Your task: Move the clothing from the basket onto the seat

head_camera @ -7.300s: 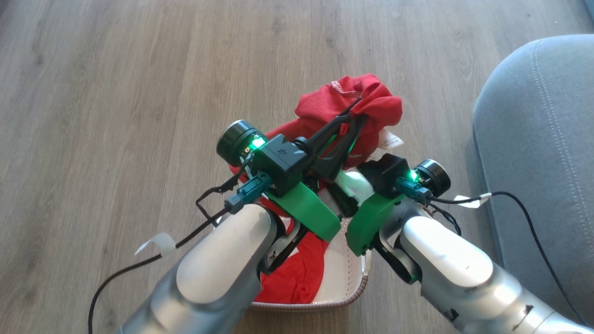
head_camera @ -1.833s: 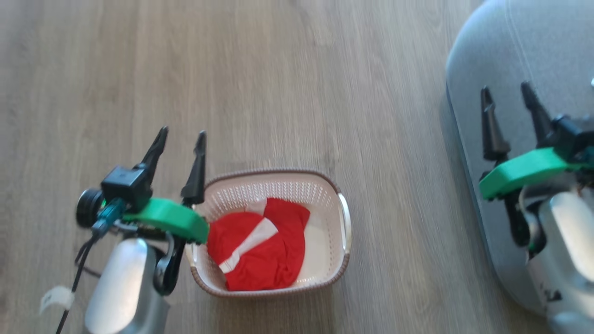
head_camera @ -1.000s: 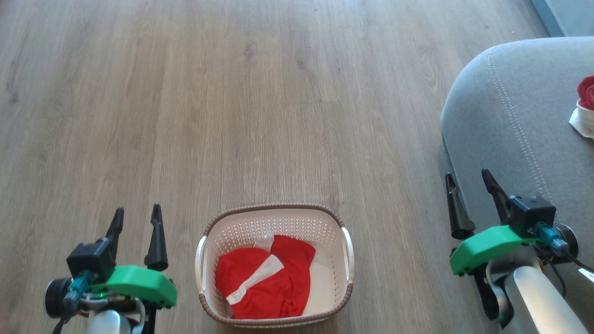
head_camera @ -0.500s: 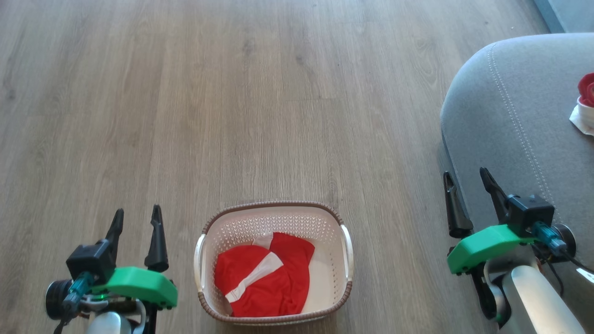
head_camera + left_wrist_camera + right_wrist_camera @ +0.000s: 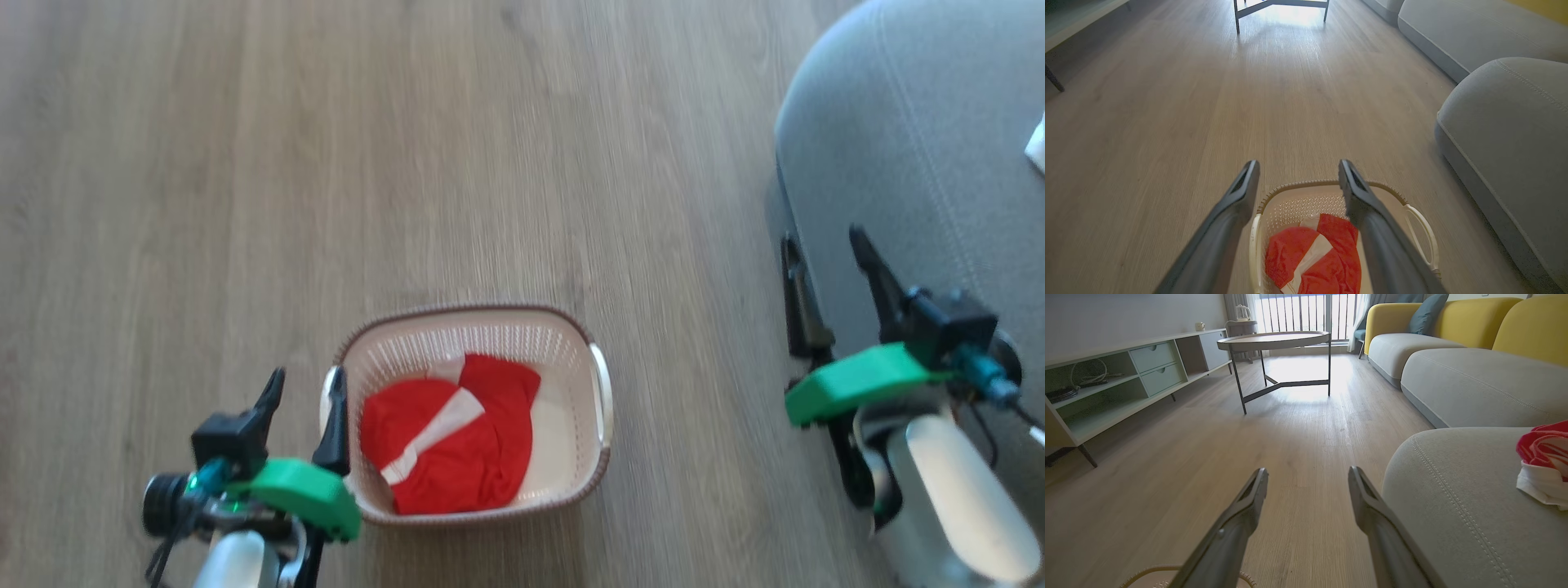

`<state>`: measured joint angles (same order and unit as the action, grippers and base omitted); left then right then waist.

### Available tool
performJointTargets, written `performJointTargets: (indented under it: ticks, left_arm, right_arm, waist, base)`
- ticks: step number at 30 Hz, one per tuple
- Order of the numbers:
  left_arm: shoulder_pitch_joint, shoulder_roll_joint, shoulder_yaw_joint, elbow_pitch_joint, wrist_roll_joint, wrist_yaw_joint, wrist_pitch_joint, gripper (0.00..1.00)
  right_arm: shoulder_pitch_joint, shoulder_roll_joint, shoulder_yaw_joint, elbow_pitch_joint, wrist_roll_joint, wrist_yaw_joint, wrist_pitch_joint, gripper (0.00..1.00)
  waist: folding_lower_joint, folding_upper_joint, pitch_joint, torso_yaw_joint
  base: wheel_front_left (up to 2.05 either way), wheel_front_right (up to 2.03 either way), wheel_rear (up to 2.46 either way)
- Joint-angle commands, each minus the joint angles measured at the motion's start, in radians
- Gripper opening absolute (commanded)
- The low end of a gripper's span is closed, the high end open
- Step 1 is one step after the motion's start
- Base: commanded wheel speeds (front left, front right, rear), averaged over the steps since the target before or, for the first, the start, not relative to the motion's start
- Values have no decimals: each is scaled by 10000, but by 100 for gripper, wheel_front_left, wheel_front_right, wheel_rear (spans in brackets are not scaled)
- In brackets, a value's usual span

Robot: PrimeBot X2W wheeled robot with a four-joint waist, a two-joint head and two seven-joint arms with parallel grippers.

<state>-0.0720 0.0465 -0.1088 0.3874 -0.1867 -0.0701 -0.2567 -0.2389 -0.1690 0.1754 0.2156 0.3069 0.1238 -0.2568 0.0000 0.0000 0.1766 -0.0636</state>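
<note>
The cream basket (image 5: 467, 310) stands on the wood floor and holds red clothing with a white stripe (image 5: 449, 445). My left gripper (image 5: 306, 384) is open and empty at the basket's left rim. In the left wrist view, the left gripper (image 5: 1298, 165) hangs above the basket (image 5: 1414, 212) and the clothing (image 5: 1314, 261) inside it. My right gripper (image 5: 823, 238) is open and empty at the left edge of the grey seat (image 5: 922, 122). More red clothing (image 5: 1541, 447) lies on a white cloth (image 5: 1539, 486) on the seat (image 5: 1453, 498), to the right of the right gripper (image 5: 1308, 471).
Bare wood floor lies between the basket and the seat. Further off stand a round coffee table (image 5: 1274, 339) on thin metal legs, a low cabinet (image 5: 1126, 375) along the left wall and a grey and yellow sofa (image 5: 1474, 375).
The head camera has tilted and the picture is blurred. My left gripper has moved right, up to the basket's left rim. Both grippers stay open.
</note>
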Motion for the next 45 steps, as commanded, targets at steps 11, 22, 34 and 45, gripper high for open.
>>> performJointTargets:
  ticks: [11,22,34,45]
  left_arm:
    - [-2264,38,-649,1639,-158,137,-51,100]
    - [-4446,38,-1172,3794,195,121,-51,100]
    - [-7067,570,-2342,6832,1846,392,33,100]
    - [-8566,994,-3511,8633,3017,781,1202,100]
  right_arm:
    - [-1742,-8,307,-1109,102,69,-49,100]
    - [-2706,233,346,-1524,259,69,-49,100]
    - [-3002,393,284,-1643,283,69,-49,100]
    - [-3109,669,471,-1591,351,69,-49,100]
  waist:
    - [0,0,3149,-901]
    - [0,0,5430,-1553]
    - [0,0,6923,-1956]
    - [0,0,7554,-2310]
  base:
    - [0,0,0]
    - [0,0,0]
    - [0,0,0]
    - [0,0,0]
